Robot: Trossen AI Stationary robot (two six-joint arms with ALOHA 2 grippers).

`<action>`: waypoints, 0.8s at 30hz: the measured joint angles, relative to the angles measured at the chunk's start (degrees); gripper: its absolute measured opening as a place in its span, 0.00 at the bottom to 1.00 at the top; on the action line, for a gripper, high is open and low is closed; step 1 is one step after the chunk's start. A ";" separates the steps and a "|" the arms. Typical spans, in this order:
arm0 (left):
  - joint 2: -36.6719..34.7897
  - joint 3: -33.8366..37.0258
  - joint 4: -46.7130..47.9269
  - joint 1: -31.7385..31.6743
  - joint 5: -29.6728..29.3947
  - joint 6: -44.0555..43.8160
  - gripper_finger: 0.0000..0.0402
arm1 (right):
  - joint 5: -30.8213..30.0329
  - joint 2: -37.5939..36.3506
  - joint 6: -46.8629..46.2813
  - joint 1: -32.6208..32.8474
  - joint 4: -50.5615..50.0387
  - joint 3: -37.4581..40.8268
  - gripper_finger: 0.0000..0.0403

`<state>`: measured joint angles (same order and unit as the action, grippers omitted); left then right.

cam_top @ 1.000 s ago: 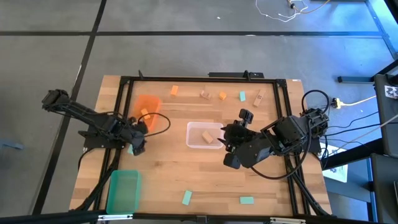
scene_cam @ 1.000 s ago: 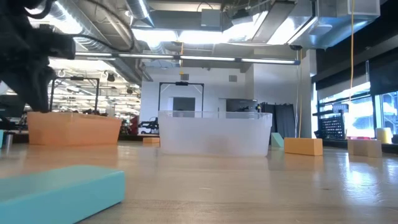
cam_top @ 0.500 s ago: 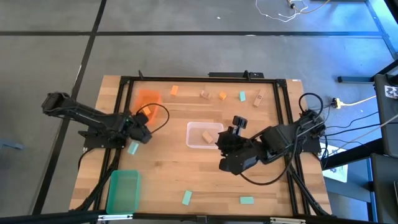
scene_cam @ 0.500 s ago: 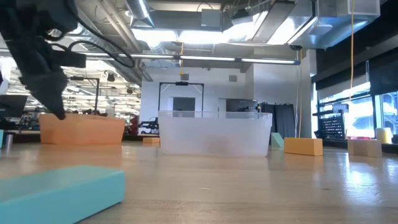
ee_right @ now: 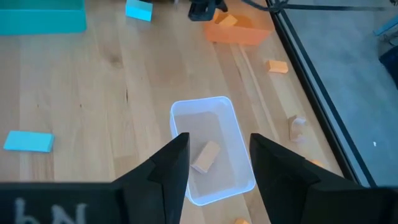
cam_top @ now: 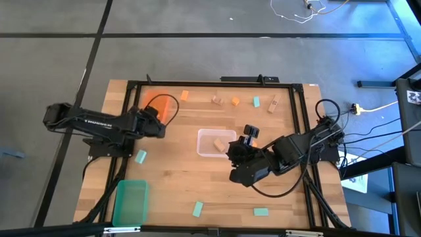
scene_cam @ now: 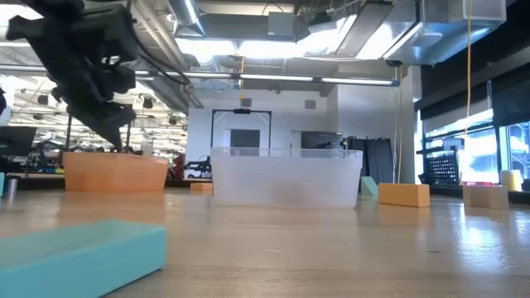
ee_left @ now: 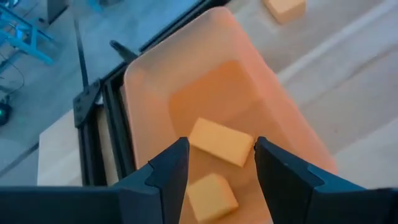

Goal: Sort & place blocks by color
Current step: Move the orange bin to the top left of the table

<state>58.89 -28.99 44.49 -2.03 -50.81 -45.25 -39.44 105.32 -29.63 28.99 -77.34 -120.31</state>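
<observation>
My left gripper (cam_top: pixel 159 126) hangs over the orange bin (cam_top: pixel 164 104) at the far left and is open above an orange block (ee_left: pixel 221 142). A second orange block (ee_left: pixel 211 196) lies on the bin's floor. In the low view the left gripper (scene_cam: pixel 122 145) stands just above the bin's rim (scene_cam: pixel 116 159). My right gripper (cam_top: pixel 231 158) is open and empty beside the clear bin (cam_top: pixel 214 143). That bin holds a tan block (ee_right: pixel 205 155). Orange (cam_top: pixel 184 95), tan (cam_top: pixel 216 100) and mint (cam_top: pixel 140 157) blocks lie flat on the table. My left gripper is empty, with the orange block beyond its two fingertips. The fingers slant down into the orange bin from its near side. The block lies on the bin's floor, near the other block.
The green bin (cam_top: pixel 130 201) stands at the near left. Mint blocks lie near the front edge (cam_top: pixel 197 209) (cam_top: pixel 261 212), one large in the low view (scene_cam: pixel 79 252). More blocks lie along the far edge (cam_top: pixel 235 101) (cam_top: pixel 256 101) (cam_top: pixel 272 103). A black frame (cam_top: pixel 197 83) borders the table.
My left gripper has gone toward the table's far edge and a little to the right. It started beside the mint block, which has stayed put, and now hangs over the orange bin. My right gripper has shifted a little toward the table's left, nearer the clear bin.
</observation>
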 joint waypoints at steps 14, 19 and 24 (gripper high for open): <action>-3.40 -3.98 -1.44 10.14 21.11 7.60 0.43 | 0.00 -0.02 -0.04 0.00 0.00 0.00 0.42; -0.17 0.12 0.18 10.03 22.59 2.20 0.43 | 0.00 -0.04 -0.09 0.00 0.02 0.00 0.42; 2.34 3.32 -1.30 8.01 16.27 0.70 0.43 | -0.02 -0.04 -0.02 0.00 0.08 0.00 0.42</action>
<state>61.23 -25.68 43.18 5.98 -34.54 -44.55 -39.46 105.27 -29.65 28.99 -77.26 -120.31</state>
